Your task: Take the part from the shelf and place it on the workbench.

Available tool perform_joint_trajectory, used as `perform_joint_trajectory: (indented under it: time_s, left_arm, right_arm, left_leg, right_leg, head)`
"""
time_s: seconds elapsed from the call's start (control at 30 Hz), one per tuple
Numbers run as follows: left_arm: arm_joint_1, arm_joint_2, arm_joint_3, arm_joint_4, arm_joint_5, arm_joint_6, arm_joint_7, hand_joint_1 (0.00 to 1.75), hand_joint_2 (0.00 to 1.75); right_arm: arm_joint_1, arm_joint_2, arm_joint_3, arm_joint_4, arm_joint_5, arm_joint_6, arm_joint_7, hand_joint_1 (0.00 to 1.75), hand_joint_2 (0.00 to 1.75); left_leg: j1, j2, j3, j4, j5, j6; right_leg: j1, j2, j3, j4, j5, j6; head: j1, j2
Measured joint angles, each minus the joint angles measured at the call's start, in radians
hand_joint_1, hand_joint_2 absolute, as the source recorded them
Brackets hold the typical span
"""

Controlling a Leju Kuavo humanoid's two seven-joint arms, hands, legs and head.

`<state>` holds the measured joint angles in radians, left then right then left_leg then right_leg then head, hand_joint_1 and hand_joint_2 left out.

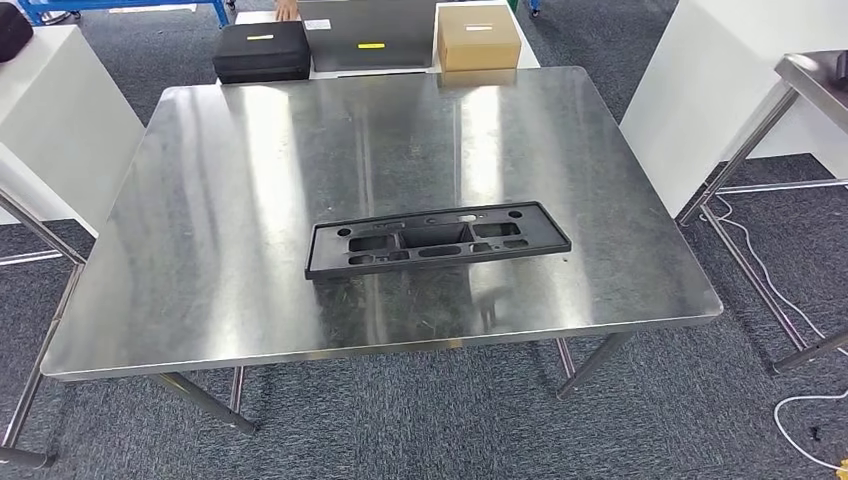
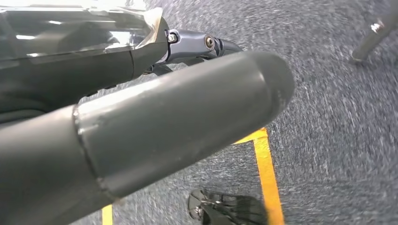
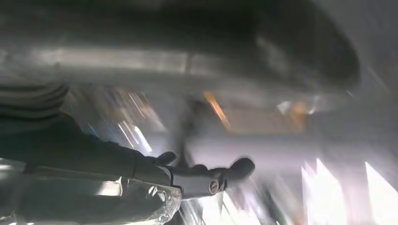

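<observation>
On the steel bench (image 1: pixel 200 200), a little nearer its front edge than its back edge and roughly midway between the left and right edges, the black part (image 1: pixel 437 239) is seen lying flat, its recessed face up. Its long axis is set almost parallel to the front edge, the right end being turned slightly toward the back. No robot hand is seen near the part in the head view; nothing touches it. In the left wrist view the left robot hand (image 2: pixel 155 122) is seen against grey carpet and a yellow floor line, its thick thumb stretched out and nothing held against it; the darker fingers are mostly hidden, so how far they are spread cannot be told. In the right wrist view the right robot hand (image 3: pixel 197 176) is blurred; a thumb and a dark finger are made out with nothing seen between them, but its degree of opening cannot be told. The left arm is judged to hang low, while the right hand points almost level and is swinging fast, both away from the bench top, so neither can be called nearer to the part. Since the part already rests on the bench, the placing is judged done. Beyond the back edge a black case (image 1: pixel 262 50) and a cardboard box (image 1: pixel 478 40) are seen on another surface.
</observation>
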<state>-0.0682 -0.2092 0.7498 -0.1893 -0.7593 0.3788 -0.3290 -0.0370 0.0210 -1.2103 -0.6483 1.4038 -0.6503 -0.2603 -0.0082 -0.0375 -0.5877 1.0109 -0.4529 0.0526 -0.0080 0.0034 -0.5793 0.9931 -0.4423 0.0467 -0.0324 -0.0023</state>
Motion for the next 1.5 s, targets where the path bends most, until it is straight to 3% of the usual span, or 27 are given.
perform_joint_trajectory:
  time_s: [0.13, 0.3, 0.43, 0.5, 0.6, 0.67, 0.73, 0.77, 0.8, 0.87, 0.9, 0.93, 1.0, 1.1, 1.17, 1.23, 1.27, 1.3, 1.33, 1.43, 1.5]
  left_arm:
    - [-0.001, 0.016, -0.011, 0.000, -0.019, 0.000, 0.016, 0.00, 0.00]
    - [-0.001, 0.031, -0.024, 0.000, -0.050, -0.003, 0.038, 0.00, 0.00]
    - [-0.002, 0.042, -0.040, 0.000, -0.071, -0.012, 0.041, 0.00, 0.00]
    - [-0.005, 0.047, -0.047, -0.001, -0.077, -0.018, 0.042, 0.00, 0.00]
    - [-0.008, 0.051, -0.052, -0.003, -0.081, -0.022, 0.045, 0.00, 0.00]
    - [-0.011, 0.052, -0.053, -0.004, -0.083, -0.023, 0.046, 0.00, 0.00]
    - [-0.013, 0.054, -0.054, -0.004, -0.084, -0.023, 0.047, 0.00, 0.00]
    - [-0.014, 0.055, -0.054, -0.004, -0.084, -0.024, 0.047, 0.00, 0.00]
    - [-0.014, 0.056, -0.054, -0.004, -0.084, -0.024, 0.048, 0.00, 0.00]
    - [-0.014, 0.056, -0.055, -0.004, -0.084, -0.024, 0.048, 0.00, 0.00]
    - [-0.014, 0.058, -0.055, -0.005, -0.084, -0.024, 0.049, 0.00, 0.00]
    - [-0.014, 0.060, -0.056, -0.005, -0.085, -0.024, 0.050, 0.00, 0.00]
    - [-0.016, 0.065, -0.058, -0.006, -0.085, -0.024, 0.050, 0.00, 0.00]
    - [-0.018, 0.067, -0.060, -0.006, -0.085, -0.024, 0.050, 0.00, 0.00]
    - [-0.018, 0.068, -0.061, -0.006, -0.085, -0.024, 0.050, 0.00, 0.00]
    - [-0.017, 0.068, -0.062, -0.006, -0.085, -0.024, 0.050, 0.00, 0.00]
    - [-0.017, 0.068, -0.062, -0.006, -0.085, -0.024, 0.050, 0.00, 0.00]
    - [-0.017, 0.068, -0.062, -0.006, -0.085, -0.024, 0.051, 0.00, 0.00]
    - [-0.017, 0.068, -0.062, -0.006, -0.085, -0.024, 0.051, 0.00, 0.00]
    - [-0.017, 0.071, -0.062, -0.006, -0.085, -0.024, 0.050, 0.00, 0.00]
    - [-0.017, 0.073, -0.063, -0.006, -0.087, -0.024, 0.050, 0.00, 0.00]
  right_arm:
    - [-0.017, 0.043, -0.010, 0.226, 0.056, 0.090, 0.127, 0.00, 1.75]
    - [-0.037, 0.070, -0.011, 0.346, 0.060, 0.197, 0.211, 0.00, 1.75]
    - [-0.045, 0.080, -0.013, 0.385, 0.051, 0.217, 0.213, 0.00, 0.00]
    - [-0.049, 0.085, -0.014, 0.395, 0.048, 0.217, 0.199, 0.00, 0.00]
    - [-0.054, 0.087, -0.014, 0.401, 0.046, 0.216, 0.186, 0.00, 0.00]
    - [-0.058, 0.087, -0.014, 0.405, 0.048, 0.215, 0.180, 0.00, 0.00]
    - [-0.059, 0.088, -0.015, 0.410, 0.049, 0.215, 0.175, 0.00, 0.00]
    - [-0.059, 0.088, -0.015, 0.412, 0.049, 0.215, 0.173, 0.00, 0.00]
    - [-0.058, 0.088, -0.015, 0.414, 0.048, 0.214, 0.172, 0.00, 0.00]
    - [-0.058, 0.088, -0.015, 0.415, 0.048, 0.214, 0.171, 0.00, 0.00]
    - [-0.060, 0.089, -0.015, 0.417, 0.049, 0.214, 0.171, 0.00, 0.00]
    - [-0.062, 0.091, -0.015, 0.418, 0.050, 0.215, 0.171, 0.00, 0.00]
    - [-0.065, 0.094, -0.015, 0.422, 0.052, 0.215, 0.171, 0.00, 0.00]
    - [-0.064, 0.095, -0.015, 0.425, 0.053, 0.215, 0.172, 0.00, 0.00]
    - [-0.064, 0.096, -0.015, 0.425, 0.053, 0.215, 0.173, 0.00, 0.00]
    - [-0.064, 0.096, -0.015, 0.426, 0.053, 0.215, 0.173, 0.00, 0.00]
    - [-0.063, 0.096, -0.015, 0.426, 0.053, 0.215, 0.173, 0.00, 0.00]
    - [-0.062, 0.096, -0.015, 0.426, 0.053, 0.215, 0.173, 0.00, 0.00]
    - [-0.061, 0.096, -0.015, 0.426, 0.053, 0.215, 0.173, 0.00, 0.00]
    - [-0.063, 0.100, -0.015, 0.428, 0.056, 0.215, 0.174, 0.00, 0.00]
    - [-0.064, 0.103, -0.014, 0.429, 0.060, 0.215, 0.175, 0.00, 0.00]
  left_leg:
    - [0.002, 0.000, 0.000, 0.000, 0.000, 0.000]
    - [0.002, 0.000, 0.001, 0.000, 0.000, -0.001]
    - [-0.002, 0.000, 0.000, 0.003, -0.002, 0.003]
    - [-0.002, 0.001, 0.002, 0.001, -0.003, 0.012]
    - [0.010, 0.010, 0.017, -0.019, 0.009, 0.020]
    - [0.012, 0.020, 0.020, -0.024, 0.010, 0.023]
    - [0.012, 0.033, 0.020, -0.024, 0.010, 0.024]
    - [0.012, 0.040, 0.020, -0.024, 0.009, 0.022]
    - [0.013, 0.046, 0.020, -0.023, 0.008, 0.020]
    - [0.018, 0.061, 0.022, -0.019, 0.002, 0.009]
    - [0.018, 0.068, 0.023, -0.014, -0.003, 0.000]
    - [0.017, 0.076, 0.025, -0.009, -0.010, -0.010]
    - [0.014, 0.088, 0.031, -0.003, -0.021, -0.026]
    - [0.022, 0.090, 0.036, 0.009, -0.038, -0.040]
    - [0.028, 0.065, 0.003, 0.090, -0.094, -0.049]
    - [0.028, 0.048, -0.062, 0.227, -0.162, -0.050]
    - [0.028, 0.046, -0.087, 0.275, -0.175, -0.049]
    - [0.028, 0.045, -0.096, 0.288, -0.167, -0.045]
    - [0.027, 0.041, -0.086, 0.260, -0.140, -0.040]
    - [0.025, -0.013, 0.000, 0.067, -0.040, -0.014]
    - [0.019, -0.031, 0.024, 0.014, -0.025, -0.006]
  right_leg:
    - [0.002, 0.000, 0.000, 0.000, -0.001, -0.001]
    - [0.002, 0.000, 0.001, 0.000, -0.002, -0.003]
    - [-0.004, 0.000, 0.003, -0.003, 0.000, -0.001]
    - [-0.008, 0.001, 0.005, -0.007, 0.002, 0.003]
    - [-0.005, 0.001, -0.002, 0.014, -0.009, 0.005]
    - [-0.007, 0.000, -0.044, 0.103, -0.055, -0.001]
    - [-0.010, 0.000, -0.110, 0.236, -0.112, -0.004]
    - [-0.012, -0.001, -0.128, 0.274, -0.124, 0.000]
    - [-0.015, -0.002, -0.127, 0.276, -0.120, 0.007]
    - [-0.024, -0.017, -0.064, 0.165, -0.077, 0.029]
    - [-0.027, -0.034, -0.027, 0.099, -0.054, 0.036]
    - [-0.027, -0.046, 0.002, 0.048, -0.038, 0.034]
    - [-0.021, -0.051, 0.016, 0.020, -0.032, 0.014]
    - [-0.025, -0.023, 0.019, 0.020, -0.030, -0.014]
    - [-0.025, -0.008, 0.022, 0.019, -0.027, -0.026]
    - [-0.019, 0.009, 0.021, 0.019, -0.026, -0.032]
    - [-0.016, 0.018, 0.021, 0.019, -0.026, -0.033]
    - [-0.014, 0.030, 0.021, 0.020, -0.026, -0.033]
    - [-0.012, 0.042, 0.023, 0.020, -0.026, -0.033]
    - [-0.008, 0.079, 0.025, 0.020, -0.026, -0.032]
    - [-0.008, 0.095, 0.022, 0.019, -0.025, -0.029]
  head:
    - [0.000, 0.000]
    - [0.000, 0.000]
    - [0.000, 0.000]
    - [0.000, 0.000]
    - [0.001, 0.000]
    - [0.004, 0.000]
    - [0.006, 0.000]
    - [0.005, 0.000]
    - [0.006, 0.000]
    - [0.006, 0.000]
    - [0.007, 0.000]
    - [0.007, 0.000]
    - [0.005, 0.000]
    - [0.002, 0.000]
    - [0.002, 0.000]
    - [0.002, 0.000]
    - [0.002, 0.000]
    - [0.002, 0.000]
    - [0.002, 0.000]
    - [0.003, 0.000]
    - [0.003, 0.000]
